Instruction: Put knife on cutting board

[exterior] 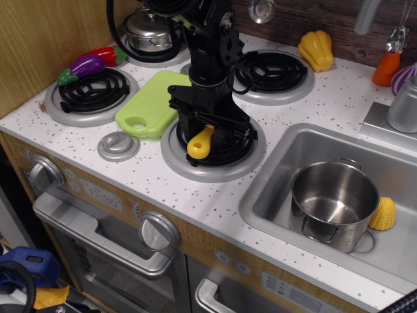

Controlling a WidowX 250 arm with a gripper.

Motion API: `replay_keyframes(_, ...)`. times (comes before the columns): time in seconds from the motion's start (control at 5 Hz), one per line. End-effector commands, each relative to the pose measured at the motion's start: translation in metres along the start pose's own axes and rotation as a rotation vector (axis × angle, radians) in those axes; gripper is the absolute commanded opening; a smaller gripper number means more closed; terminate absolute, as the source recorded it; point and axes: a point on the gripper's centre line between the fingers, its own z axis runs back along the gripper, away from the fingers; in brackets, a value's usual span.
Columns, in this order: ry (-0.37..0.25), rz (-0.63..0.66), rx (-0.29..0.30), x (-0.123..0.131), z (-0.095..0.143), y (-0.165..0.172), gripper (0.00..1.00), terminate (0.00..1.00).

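Observation:
The knife [199,145] lies on the front middle burner [195,166]; its bulbous yellow handle points toward the front and its blade is hidden under the gripper. My black gripper [208,132] stands straight down over the burner, its fingers closed in on the narrow end of the handle. The knife still rests on the burner coil. The lime-green cutting board [151,103] lies flat just left of the gripper, between the burners, with its oval hole toward the front and nothing on it.
A purple eggplant [88,65] and a red pepper [107,55] lie by the left burner. A lidded pot [151,27] sits at the back, a yellow pepper [316,49] at the back right. The sink [273,195] holds a steel pot [332,202] and yellow corn [383,214].

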Motion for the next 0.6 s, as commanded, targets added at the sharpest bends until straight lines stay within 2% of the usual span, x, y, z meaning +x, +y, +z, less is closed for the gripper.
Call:
replay_keyframes(0.0,0.001,-0.009,0.03,0.003,0.016,0.004,0.0,0.0)
replay_keyframes(0.2,0.017,-0.037,0.095,0.009,0.032,0.012,0.0,0.0)
replay_keyframes(0.4,-0.009,-0.076,0.129,0.015,0.037,0.032,0.0,0.0)
